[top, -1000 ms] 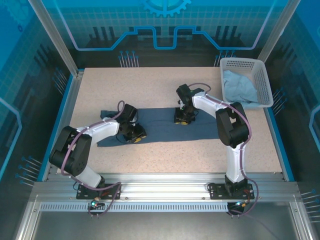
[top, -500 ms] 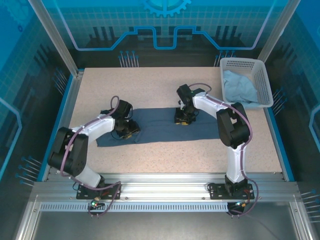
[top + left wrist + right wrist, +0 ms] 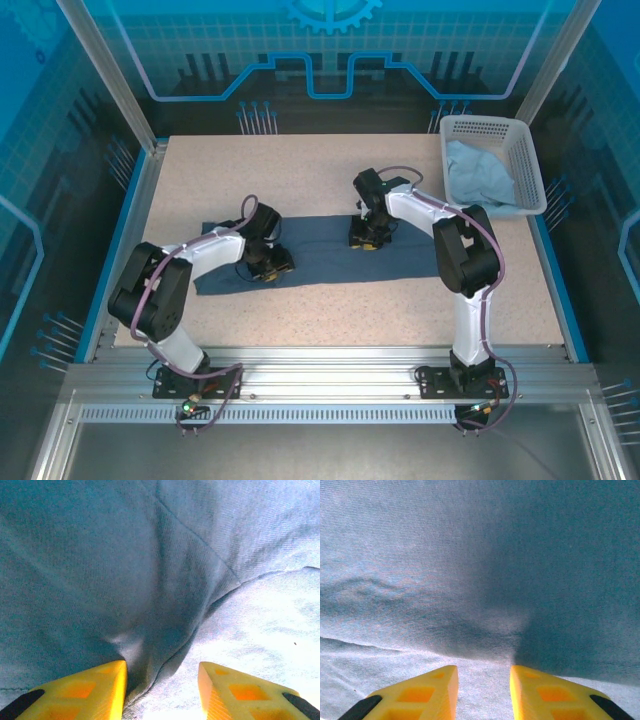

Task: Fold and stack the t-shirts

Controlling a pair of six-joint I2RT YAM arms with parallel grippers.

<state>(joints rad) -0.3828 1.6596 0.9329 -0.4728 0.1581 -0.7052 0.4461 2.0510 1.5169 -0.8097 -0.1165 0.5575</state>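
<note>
The dark slate-blue t-shirt [image 3: 320, 250] lies on the table folded into a long strip. My left gripper [image 3: 270, 263] is low over its left part. In the left wrist view that gripper [image 3: 162, 680] is open, with a folded edge of the dark cloth [image 3: 100, 570] lying between the yellow fingers, close to the left one. My right gripper [image 3: 365, 238] is down on the strip's upper middle. In the right wrist view it [image 3: 484, 680] is open, tips on the cloth [image 3: 520, 540], nothing pinched. The pale blue t-shirt [image 3: 480, 172] lies crumpled in the basket.
The white lattice basket [image 3: 485, 122] stands at the table's back right corner. Bare speckled tabletop [image 3: 280, 170] lies behind the dark shirt, and more in front of it. Blue rails edge the table's left and right sides.
My left gripper slid left along the dark shirt, then back right, and its jaws stand wider than before. The right arm and the shirt's outline have not moved.
</note>
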